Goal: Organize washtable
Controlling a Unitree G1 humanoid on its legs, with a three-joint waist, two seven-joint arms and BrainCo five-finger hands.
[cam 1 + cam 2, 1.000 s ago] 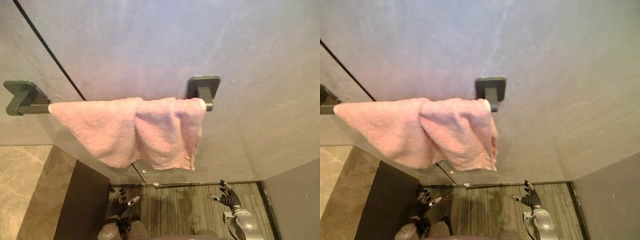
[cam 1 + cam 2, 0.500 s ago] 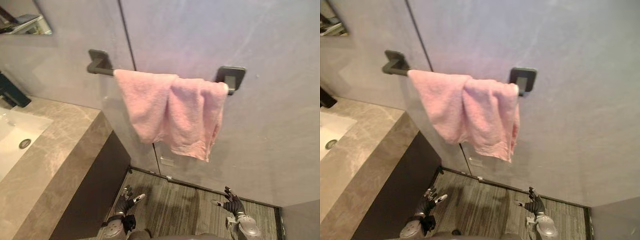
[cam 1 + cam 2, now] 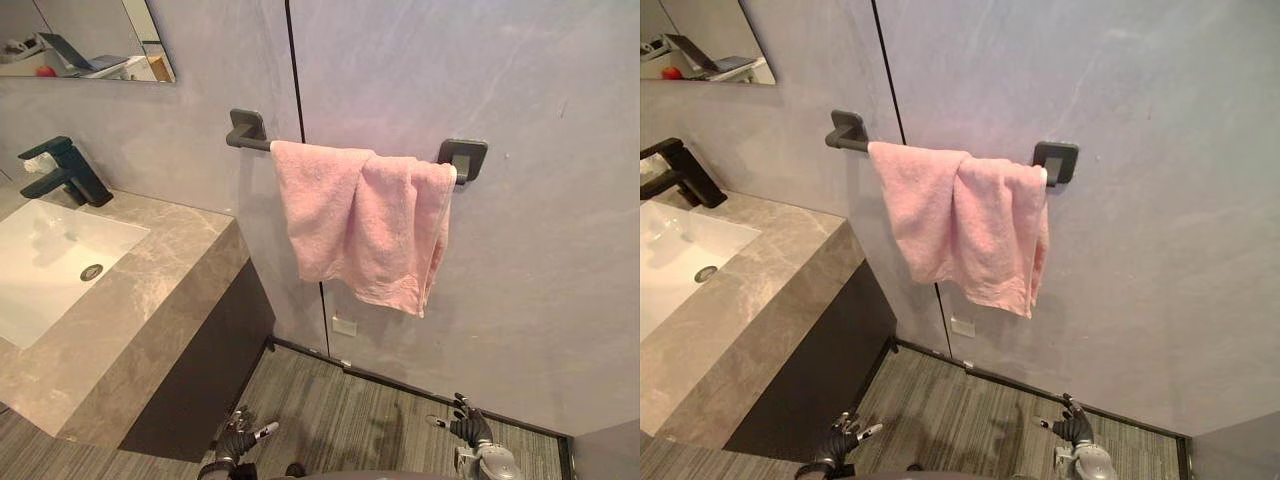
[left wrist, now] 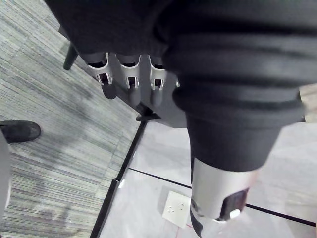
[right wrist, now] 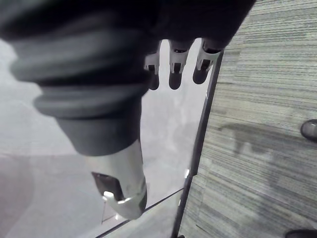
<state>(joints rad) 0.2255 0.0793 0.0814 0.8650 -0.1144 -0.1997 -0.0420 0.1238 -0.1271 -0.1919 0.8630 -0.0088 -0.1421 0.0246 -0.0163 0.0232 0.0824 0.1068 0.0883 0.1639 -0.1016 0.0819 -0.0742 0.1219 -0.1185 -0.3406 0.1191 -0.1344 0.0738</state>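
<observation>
A pink towel (image 3: 360, 230) hangs bunched over a dark wall bar (image 3: 250, 131), towards the bar's right end. At the left stands the washtable, a stone counter (image 3: 160, 300) with a white sunken basin (image 3: 55, 260) and a dark faucet (image 3: 62, 170). My left hand (image 3: 236, 443) hangs low over the floor beside the counter's dark cabinet, fingers (image 4: 130, 74) straight and holding nothing. My right hand (image 3: 470, 430) hangs low near the wall below the towel, fingers (image 5: 174, 64) straight and empty too.
A mirror (image 3: 90, 40) is fixed to the grey wall above the faucet. A white wall socket (image 3: 343, 327) sits low under the towel. Striped grey flooring (image 3: 370, 420) runs between the dark cabinet (image 3: 200, 380) and the wall.
The camera has swung and drawn back, bringing the counter, basin, faucet and mirror into the picture. The towel stays on its bar. Both hands stay low and open.
</observation>
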